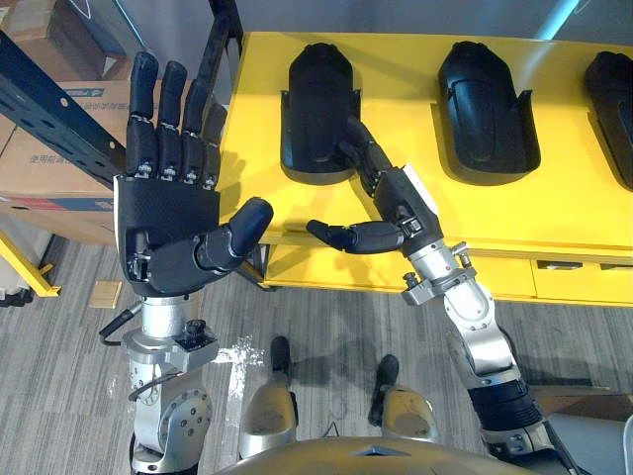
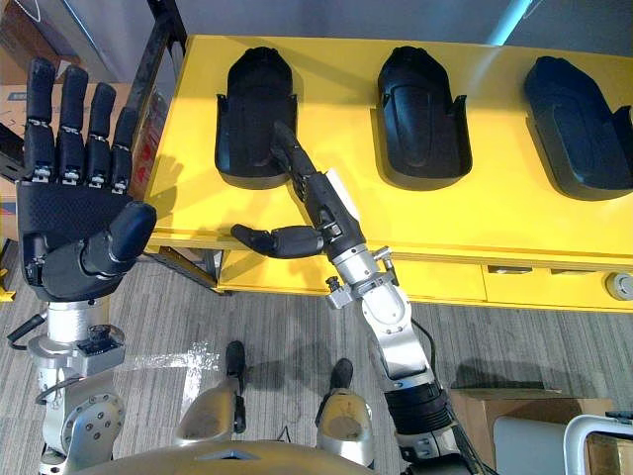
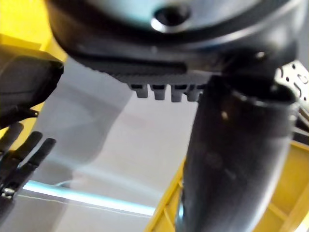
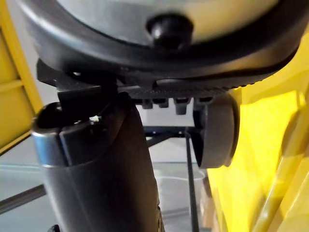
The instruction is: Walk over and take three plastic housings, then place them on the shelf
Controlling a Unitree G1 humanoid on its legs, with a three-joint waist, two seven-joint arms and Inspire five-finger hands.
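Three black plastic housings lie in a row on the yellow table (image 1: 495, 213): the left housing (image 1: 318, 99), the middle housing (image 1: 487, 104) and the right housing (image 1: 615, 99) at the view's edge. My right hand (image 1: 398, 203) reaches over the table's front edge with straight fingers (image 1: 361, 148) above the near end of the left housing. Its thumb (image 1: 346, 237) sticks out sideways along the table's front edge. Nothing is gripped. My left hand (image 1: 168, 213) is raised off the table's left corner, palm up toward the camera, fingers straight and empty.
A dark blue shelf upright (image 1: 54, 109) slants along the left with cardboard boxes (image 1: 40, 163) behind it. Drawers (image 1: 569, 279) run under the table's front edge. Another cardboard box (image 2: 514, 411) stands on the floor at lower right.
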